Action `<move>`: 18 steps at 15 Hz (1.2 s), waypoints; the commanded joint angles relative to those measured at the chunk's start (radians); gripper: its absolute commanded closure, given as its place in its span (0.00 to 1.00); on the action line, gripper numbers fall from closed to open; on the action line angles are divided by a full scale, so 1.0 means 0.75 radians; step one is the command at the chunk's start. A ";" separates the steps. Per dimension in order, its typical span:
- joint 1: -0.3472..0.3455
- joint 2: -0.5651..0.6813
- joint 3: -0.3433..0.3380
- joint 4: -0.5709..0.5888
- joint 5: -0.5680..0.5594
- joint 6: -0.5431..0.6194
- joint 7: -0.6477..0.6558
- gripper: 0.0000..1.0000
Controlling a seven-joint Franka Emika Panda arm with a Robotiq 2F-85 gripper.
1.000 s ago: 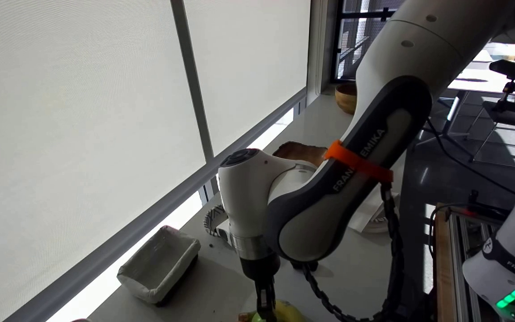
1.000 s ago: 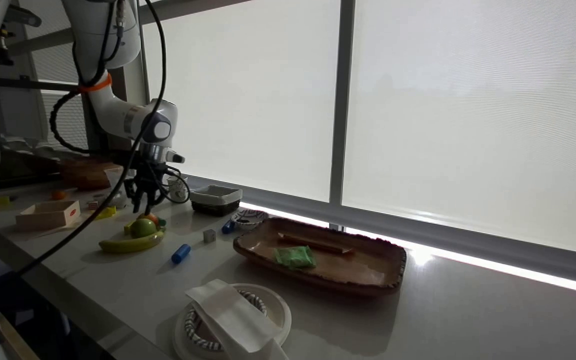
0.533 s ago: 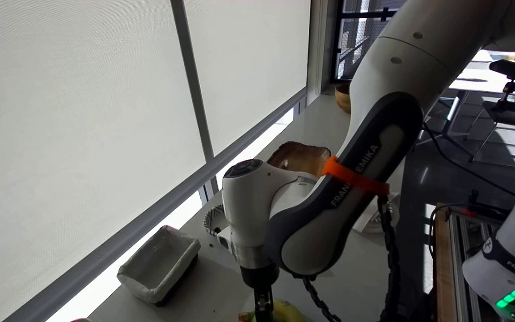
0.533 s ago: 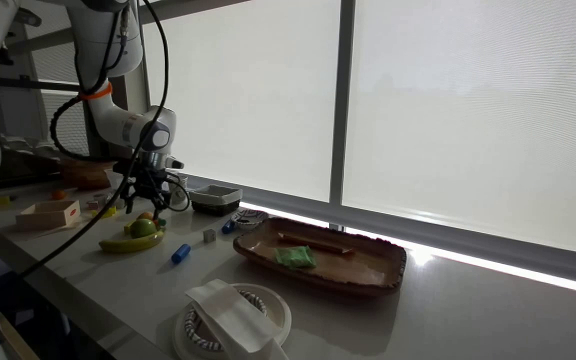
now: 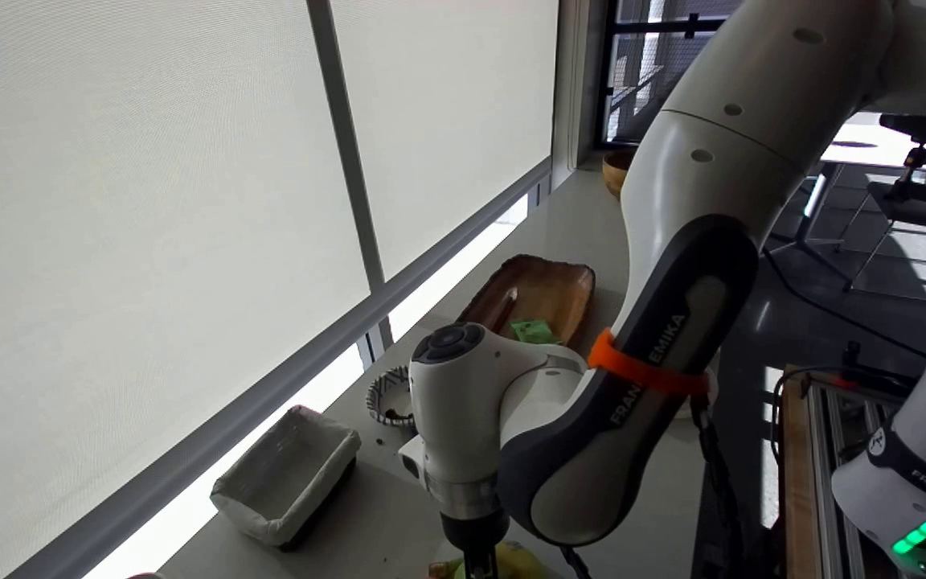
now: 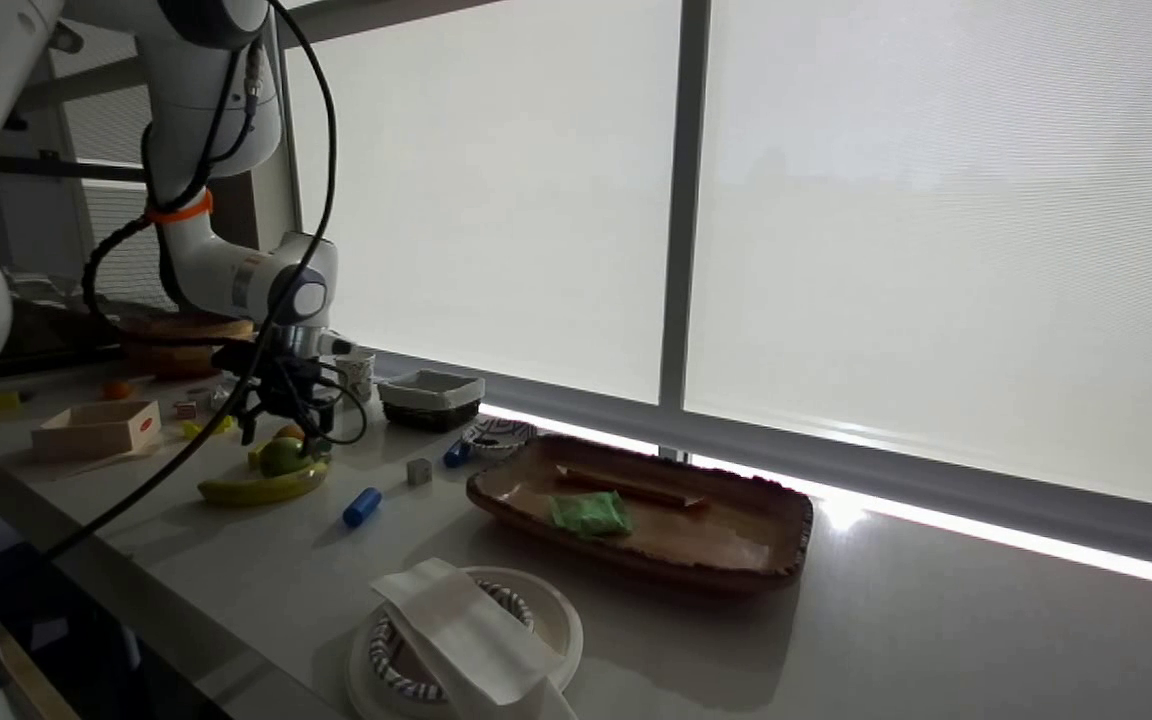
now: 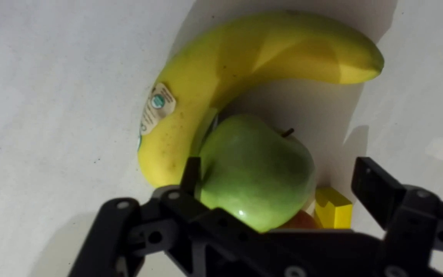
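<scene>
**Green apple [image 7: 256,173] between parted fingers [image 7: 375,188]**

Wrist view: your gripper [image 7: 282,175] has its fingers spread wide, one on each side of the apple. One fingertip [image 7: 191,173] sits at the seam between the apple and the banana [image 7: 229,57], overlapping the apple's edge from above; you cannot tell whether it touches. The other stands clear, with a gap to the apple and a yellow block [image 7: 333,209] showing in that gap. The apple sits on the surface [image 7: 52,115], just inside the banana's curve, its stem [image 7: 287,132] up toward the right of the view. Note the sticker [image 7: 158,105] on the banana's outer bend. A reddish thing [image 7: 302,221] shows at the apple's lower edge, mostly hidden.

Surroundings: in an exterior view you see a blue tube [image 6: 362,507] lying near the banana, with a gray cube [image 6: 419,472] a little farther off. A lined basket [image 6: 431,398] stands near the window blind [image 6: 486,200] in both exterior views. Well apart from your gripper, a brown tray [image 6: 736,545] carries a green packet [image 6: 591,513], and a white plate [image 6: 568,635] bears a striped ring [image 6: 512,602] with a napkin [image 6: 481,640] laid across it. On the opposite side, you have a light wooden box [image 6: 96,430] near the surface's edge.
</scene>
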 commanded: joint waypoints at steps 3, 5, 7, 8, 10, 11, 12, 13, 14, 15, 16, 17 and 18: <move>0.079 0.012 -0.058 -0.015 -0.081 0.032 0.150 0.25; 0.094 0.011 -0.075 -0.014 -0.101 0.031 0.189 0.34; 0.100 0.006 -0.085 -0.014 -0.107 0.029 0.214 0.49; 0.101 0.004 -0.089 -0.014 -0.110 0.024 0.227 0.49; 0.103 -0.002 -0.095 -0.017 -0.117 0.021 0.239 0.50; 0.104 -0.015 -0.099 -0.023 -0.120 0.015 0.246 0.50; 0.104 -0.031 -0.102 -0.032 -0.125 0.020 0.252 0.50; 0.106 -0.056 -0.106 -0.042 -0.134 0.009 0.262 0.50; 0.104 -0.074 -0.108 -0.050 -0.143 0.006 0.263 0.50; 0.093 -0.096 -0.099 -0.057 -0.134 -0.007 0.253 0.50; 0.084 -0.125 -0.088 -0.070 -0.125 -0.017 0.240 0.50; 0.082 -0.156 -0.084 -0.081 -0.127 -0.018 0.236 0.50; 0.079 -0.192 -0.078 -0.091 -0.125 -0.034 0.229 0.50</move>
